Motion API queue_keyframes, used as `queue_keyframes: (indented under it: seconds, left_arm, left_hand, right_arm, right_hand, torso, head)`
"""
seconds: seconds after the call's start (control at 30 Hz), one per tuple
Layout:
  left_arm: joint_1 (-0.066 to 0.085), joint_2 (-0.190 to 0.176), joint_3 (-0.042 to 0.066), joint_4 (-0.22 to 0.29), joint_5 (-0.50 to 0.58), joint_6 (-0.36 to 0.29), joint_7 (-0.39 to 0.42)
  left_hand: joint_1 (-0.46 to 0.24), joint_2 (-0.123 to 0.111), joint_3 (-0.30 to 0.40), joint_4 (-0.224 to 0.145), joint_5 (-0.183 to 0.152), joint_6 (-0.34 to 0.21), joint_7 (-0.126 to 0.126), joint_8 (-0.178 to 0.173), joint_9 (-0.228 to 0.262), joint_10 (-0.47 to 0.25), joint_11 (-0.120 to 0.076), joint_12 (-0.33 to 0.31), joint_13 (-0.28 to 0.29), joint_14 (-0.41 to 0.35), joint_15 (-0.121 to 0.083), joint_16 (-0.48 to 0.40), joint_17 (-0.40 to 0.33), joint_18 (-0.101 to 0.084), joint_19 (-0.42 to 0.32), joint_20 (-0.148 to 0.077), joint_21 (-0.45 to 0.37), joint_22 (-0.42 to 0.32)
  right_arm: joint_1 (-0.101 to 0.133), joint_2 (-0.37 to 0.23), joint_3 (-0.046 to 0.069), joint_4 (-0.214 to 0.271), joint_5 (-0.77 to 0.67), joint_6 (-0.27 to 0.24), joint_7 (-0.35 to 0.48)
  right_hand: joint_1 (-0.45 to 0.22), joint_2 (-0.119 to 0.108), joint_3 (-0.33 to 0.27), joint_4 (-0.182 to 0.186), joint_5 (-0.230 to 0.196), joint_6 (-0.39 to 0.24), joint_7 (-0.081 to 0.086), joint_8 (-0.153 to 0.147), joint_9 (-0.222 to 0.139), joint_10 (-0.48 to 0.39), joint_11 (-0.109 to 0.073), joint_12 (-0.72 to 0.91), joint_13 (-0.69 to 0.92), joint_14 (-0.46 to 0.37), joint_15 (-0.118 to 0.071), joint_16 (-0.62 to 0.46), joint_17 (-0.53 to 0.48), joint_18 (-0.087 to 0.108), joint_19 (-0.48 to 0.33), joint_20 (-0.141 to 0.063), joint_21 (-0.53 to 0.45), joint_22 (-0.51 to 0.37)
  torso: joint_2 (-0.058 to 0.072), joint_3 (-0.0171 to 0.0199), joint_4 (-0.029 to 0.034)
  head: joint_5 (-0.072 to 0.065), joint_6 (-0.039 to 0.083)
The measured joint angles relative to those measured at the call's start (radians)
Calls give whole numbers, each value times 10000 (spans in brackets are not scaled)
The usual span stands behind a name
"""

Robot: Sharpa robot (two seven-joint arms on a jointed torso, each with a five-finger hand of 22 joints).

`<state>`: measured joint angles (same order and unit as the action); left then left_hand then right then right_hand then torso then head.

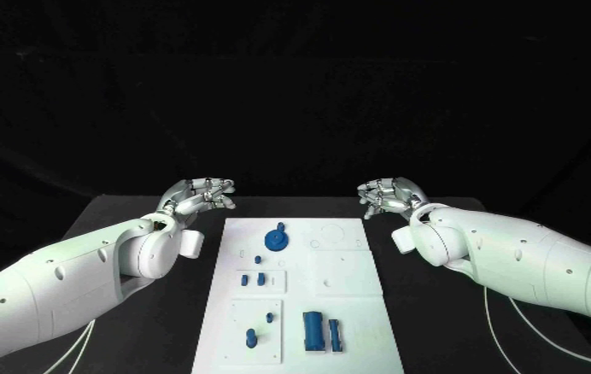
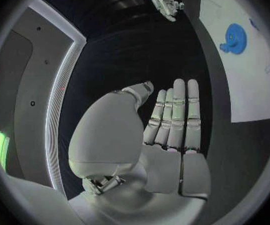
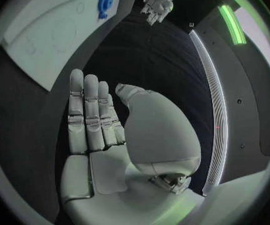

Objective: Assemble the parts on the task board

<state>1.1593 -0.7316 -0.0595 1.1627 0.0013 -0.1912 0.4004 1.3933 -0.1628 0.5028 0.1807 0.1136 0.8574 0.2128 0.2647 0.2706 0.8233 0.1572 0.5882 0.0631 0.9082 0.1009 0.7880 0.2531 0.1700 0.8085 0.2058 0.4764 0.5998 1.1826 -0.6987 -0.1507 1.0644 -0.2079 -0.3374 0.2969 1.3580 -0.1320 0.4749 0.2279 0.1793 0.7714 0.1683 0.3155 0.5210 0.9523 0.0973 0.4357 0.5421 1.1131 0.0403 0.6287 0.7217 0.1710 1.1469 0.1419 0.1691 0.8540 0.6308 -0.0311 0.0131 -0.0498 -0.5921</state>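
The white task board (image 1: 351, 301) lies in the middle of the black table. A round blue part (image 1: 278, 238) sits near its far end, and small blue pieces (image 1: 253, 279) and two taller blue blocks (image 1: 323, 332) lie nearer me. My left hand (image 1: 201, 195) hovers off the board's far left corner and my right hand (image 1: 390, 195) off its far right corner, both holding nothing. In the left wrist view my left hand (image 2: 169, 127) has straight fingers, with the board (image 2: 247, 80) and round part (image 2: 232, 37) beside it. The right wrist view shows my right hand (image 3: 94, 117) likewise empty, with the board (image 3: 47, 40) beyond.
Bare black table surrounds the board on both sides. The board has several recessed outlines (image 1: 335, 239) near its far right. Each wrist view shows the other hand across the table: the right hand (image 2: 162, 1) and the left hand (image 3: 158, 4).
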Motion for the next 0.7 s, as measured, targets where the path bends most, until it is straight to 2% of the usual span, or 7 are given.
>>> queue_keyframes:
  seconds: [0.1, 0.13, 0.2, 0.27, 0.4, 0.53, 0.7]
  left_arm:
    - [-109, 394, 54, -638, 233, -95, 198]
    - [-115, 409, 53, -651, 247, -109, 204]
    - [-111, 365, 50, -590, 246, -116, 196]
    - [-117, 317, 50, -524, 243, -141, 181]
    - [-229, 241, 87, -141, 238, -327, 173]
    - [-359, 134, 188, 560, 229, -771, 197]
    - [-614, -108, 354, 1847, 214, -1863, 336]
  left_hand:
    - [-110, -98, 84, -32, 0, -383, -1, -12, -16, 180, 162, -1238, -11, -773, 361, -2038, -617, 0, -744, 474, -1593, -1102]
    - [-429, 33, -222, -169, -90, -1024, -90, -220, -222, -391, 91, -1761, -61, -1522, 333, -2780, -840, -73, -1373, 371, -2049, -1614]
    - [-1438, 419, -1376, -557, -351, -2845, -540, -810, -827, -2274, -277, -2839, -198, -3398, 50, -4156, -1286, -475, -3014, -162, -2807, -2737]
    - [-2400, 747, -2344, -888, -562, -4369, -969, -1301, -1328, -3857, -618, -3662, -313, -4919, -229, -5168, -1622, -819, -4370, -669, -3343, -3611]
    - [-4134, 1170, -3627, -1325, -838, -6375, -1516, -1943, -1984, -5948, -1078, -4724, -464, -6908, -602, -6468, -2057, -1174, -6142, -1328, -4025, -4751]
    - [-8317, 1400, -4319, -1574, -943, -7475, -1826, -2299, -2343, -7085, -1333, -5305, -549, -7997, -805, -7173, -2294, -1327, -7112, -1691, -4393, -5374]
    - [-11490, 1529, -4706, -1720, -1021, -8097, -1990, -2457, -2548, -7738, -1464, -5631, -592, -8608, -920, -7578, -2427, -1487, -7635, -1928, -4563, -5732]
  right_arm:
    - [-83, 236, 45, -747, 494, 194, 283]
    - [-85, 236, 46, -756, 521, 194, 295]
    - [-84, 212, 46, -693, 528, 178, 291]
    - [-94, 189, 74, -595, 528, 145, 280]
    - [-206, 90, 204, -137, 556, -16, 284]
    - [-397, -61, 434, 709, 667, -375, 375]
    - [-728, -335, 860, 2298, 935, -1237, 691]
  right_hand:
    - [-131, -83, 307, -175, -241, 491, 183, -427, -359, 253, 388, -1228, -1565, -904, 354, -1909, -997, -2, -737, 347, -946, -1208]
    - [-454, 12, 20, -344, -372, -94, 101, -665, -739, -313, 297, -1564, -1993, -1178, 326, -2404, -1544, -14, -1023, 265, -1050, -1854]
    - [-1433, 322, -1122, -816, -718, -1942, -313, -1282, -1820, -2474, -2, -2287, -2885, -2852, 170, -3420, -2945, -422, -1826, -123, -1232, -3502]
    - [-2360, 593, -2083, -1199, -1006, -3472, -672, -1781, -2719, -4347, -264, -2846, -3569, -4940, 24, -4195, -4083, -772, -3786, -460, -1359, -4842]
    - [-4120, 951, -3366, -1723, -1385, -5518, -1162, -2445, -3919, -6839, -604, -3577, -4465, -7913, -183, -5205, -5597, -1178, -7406, -923, -1490, -6628]
    - [-8482, 1142, -4073, -2006, -1591, -6636, -1425, -2802, -4579, -8205, -793, -3975, -4952, -9554, -294, -5758, -6423, -1415, -9476, -1175, -1567, -7603]
    - [-11320, 1242, -4437, -2168, -1662, -7240, -1564, -2970, -4931, -8941, -900, -4151, -5216, -10432, -353, -6051, -6868, -1417, -10592, -1313, -1614, -8130]
  torso:
    - [-90, 31, 6]
    - [-102, 36, 6]
    - [-102, 35, 5]
    - [-110, 38, 2]
    - [-231, 77, -17]
    - [-493, 171, -61]
    - [-732, 263, -108]
  head:
    - [32, 233]
    - [35, 252]
    - [36, 227]
    - [49, 196]
    - [151, 132]
    - [329, 17]
    - [466, -56]
